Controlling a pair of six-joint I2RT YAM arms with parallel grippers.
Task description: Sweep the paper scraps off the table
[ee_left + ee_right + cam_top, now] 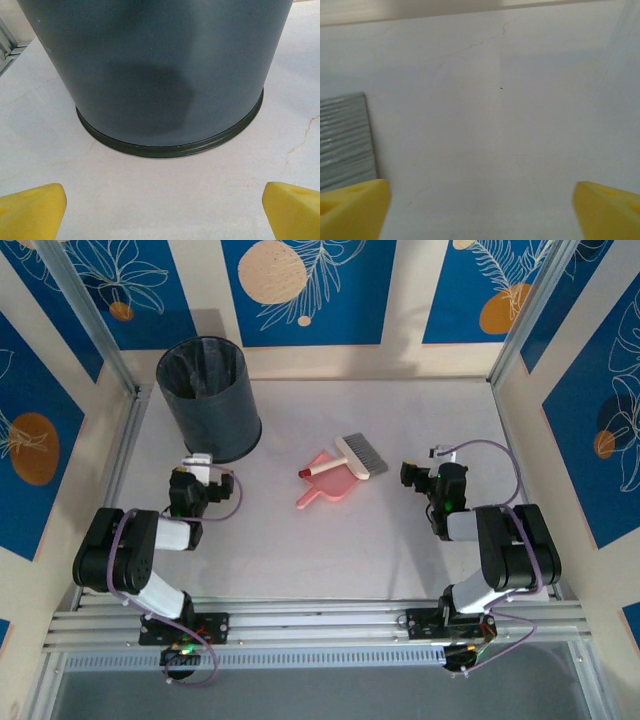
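Top external, brush [360, 453] on pink dustpan [322, 482], dark bin [208, 398], white table [330, 550]

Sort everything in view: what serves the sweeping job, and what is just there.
For the job:
- table
- pink dustpan
- brush, lying across the dustpan
- dark bin

Just there:
- blue floral wall panels
- aluminium rails

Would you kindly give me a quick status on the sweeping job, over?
Left gripper open, facing bin. Right gripper open, empty, brush at its left. Brush rests on dustpan, middle of table, unheld.
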